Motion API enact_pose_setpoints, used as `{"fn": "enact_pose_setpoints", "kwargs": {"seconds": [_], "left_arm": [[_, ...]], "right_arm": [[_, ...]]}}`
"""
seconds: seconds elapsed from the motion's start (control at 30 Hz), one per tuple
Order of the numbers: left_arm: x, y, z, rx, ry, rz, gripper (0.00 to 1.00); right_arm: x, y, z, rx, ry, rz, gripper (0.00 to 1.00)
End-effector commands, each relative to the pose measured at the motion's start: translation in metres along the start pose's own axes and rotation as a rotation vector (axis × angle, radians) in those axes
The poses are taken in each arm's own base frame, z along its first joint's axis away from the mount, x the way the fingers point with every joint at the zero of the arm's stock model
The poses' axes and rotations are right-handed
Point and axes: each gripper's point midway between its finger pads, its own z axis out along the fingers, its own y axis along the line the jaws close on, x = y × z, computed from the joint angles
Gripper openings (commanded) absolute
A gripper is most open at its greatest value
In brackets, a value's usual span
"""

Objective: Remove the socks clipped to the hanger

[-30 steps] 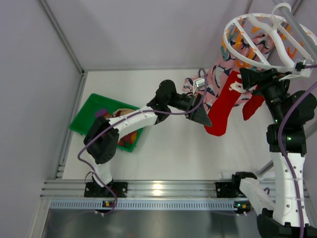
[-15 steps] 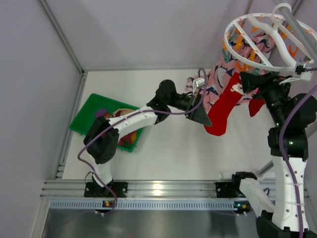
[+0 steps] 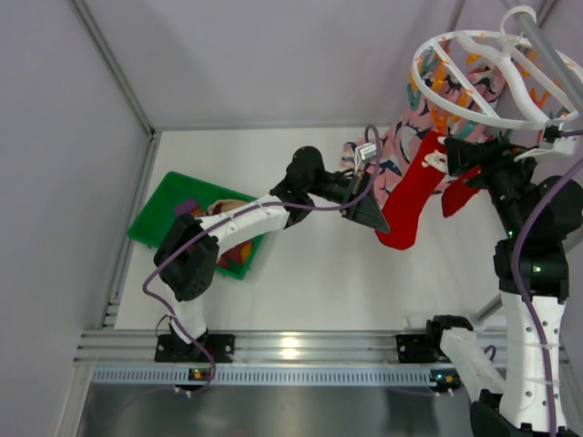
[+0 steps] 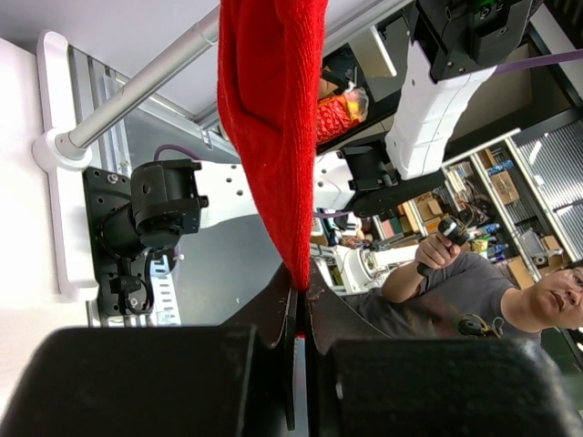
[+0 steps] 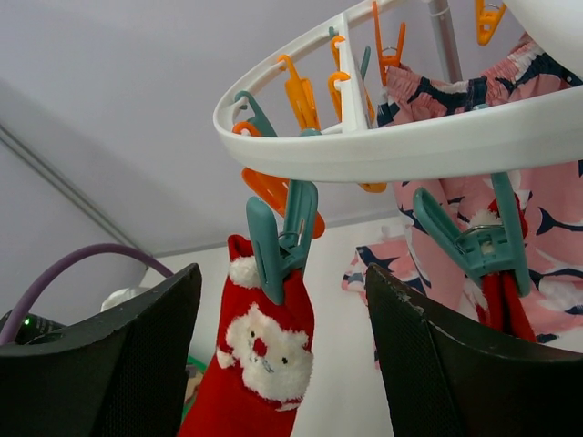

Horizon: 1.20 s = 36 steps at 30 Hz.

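Observation:
The round white hanger (image 3: 474, 77) hangs at the top right with orange and teal pegs. A long red sock (image 3: 407, 196) with a white Santa face hangs from a teal peg (image 5: 278, 238). My left gripper (image 3: 372, 217) is shut on the red sock's lower end (image 4: 273, 137). My right gripper (image 3: 453, 157) is open, its fingers (image 5: 137, 364) on either side of the sock's top (image 5: 264, 346) just below the teal peg. A second red sock (image 3: 462, 193) hangs behind, under another teal peg (image 5: 478, 241).
A pink cloth (image 3: 401, 146) with navy print hangs from the hanger behind the socks. A green tray (image 3: 168, 205) holding other socks lies at the left. A grey frame pole (image 3: 109, 59) runs along the left wall.
The right gripper and the hanger have shifted slightly; the left gripper has stayed shut on the red sock's lower end.

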Motion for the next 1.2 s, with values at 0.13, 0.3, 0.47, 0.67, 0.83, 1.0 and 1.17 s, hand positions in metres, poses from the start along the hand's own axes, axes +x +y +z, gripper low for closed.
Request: {"fn": "enact_pose_setpoints", "kwargs": {"seconds": [0.13, 0.3, 0.47, 0.67, 0.83, 1.0, 1.17], "left_arm": [[-0.003, -0.036, 0.0, 0.046, 0.006, 0.105, 0.0], [0.0, -0.036, -0.001, 0.045, 0.009, 0.1, 0.0], [0.0, -0.033, -0.001, 0.042, 0.007, 0.095, 0.0], [0.0, -0.032, 0.0, 0.04, 0.006, 0.09, 0.0], [0.0, -0.031, 0.0, 0.039, 0.005, 0.087, 0.0], [0.002, -0.03, -0.001, 0.037, 0.007, 0.086, 0.0], [0.003, -0.026, -0.001, 0.034, 0.007, 0.077, 0.0]], "right_arm": [[-0.01, 0.003, 0.024, -0.053, -0.047, 0.009, 0.7], [-0.016, 0.012, 0.031, -0.124, -0.093, 0.016, 0.7], [-0.034, 0.024, 0.022, -0.172, -0.175, -0.019, 0.68], [-0.037, 0.032, 0.018, -0.214, -0.202, -0.006, 0.65], [-0.032, 0.033, 0.021, -0.238, -0.192, 0.009, 0.6], [-0.033, 0.033, 0.02, -0.244, -0.202, 0.014, 0.54], [-0.034, 0.033, 0.019, -0.245, -0.209, 0.014, 0.43]]}}
